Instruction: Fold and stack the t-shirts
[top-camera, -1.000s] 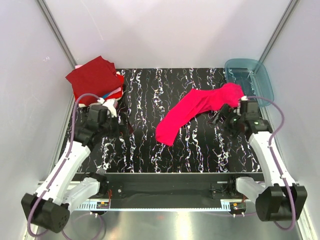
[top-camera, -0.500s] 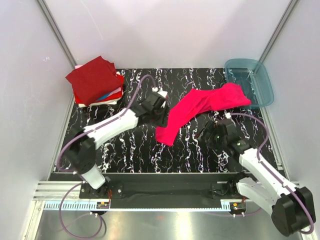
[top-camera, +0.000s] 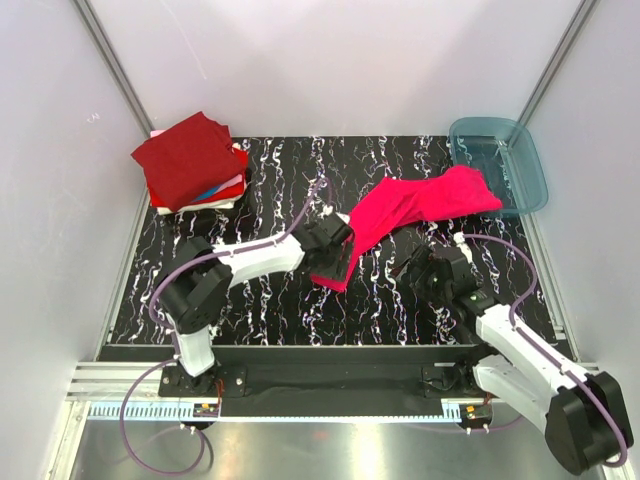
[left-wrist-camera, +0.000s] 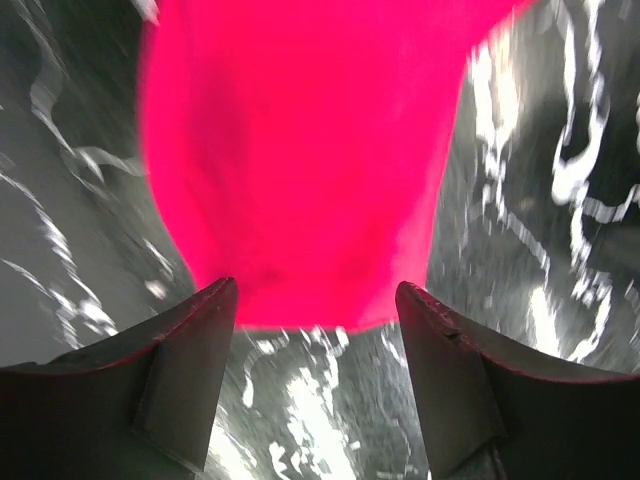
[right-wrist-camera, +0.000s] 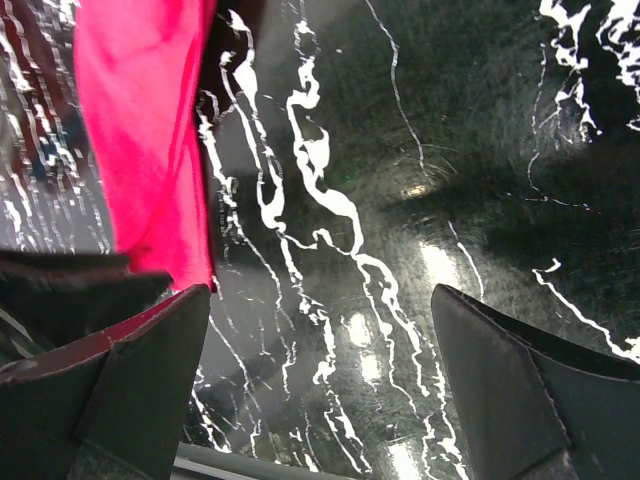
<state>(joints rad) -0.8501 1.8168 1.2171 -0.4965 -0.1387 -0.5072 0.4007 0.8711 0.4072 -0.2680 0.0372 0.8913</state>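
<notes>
Table (top-camera: 280, 190): black top with white veining. Both of your arms reach out over its middle.
Pink t-shirt (top-camera: 400, 215): unfolded and rumpled. It lies as a long diagonal band right of centre. Its far-right end touches the near-left rim of the bin, and its near end tapers toward the table's middle.
Folded stack (top-camera: 190, 160): sits in the far-left corner, well apart from the pink t-shirt. A dark red square lies on top, with red, blue and white edges showing beneath it.
Bin (top-camera: 498, 122): teal and see-through, in the far-right corner.
Left gripper (left-wrist-camera: 315, 292): you have it at the near end of the pink t-shirt, jaws apart. In the wrist view the hem lies across the gap at the fingertips, and bare table shows between the fingers (left-wrist-camera: 190, 350) behind it. No pinch on the cloth is visible.
Right gripper (right-wrist-camera: 320, 290): spread wide and holding nothing. It is low over bare table just near-side of the shirt's middle. In the wrist view a fold of pink reaches down to the tip of the finger on the left.
</notes>
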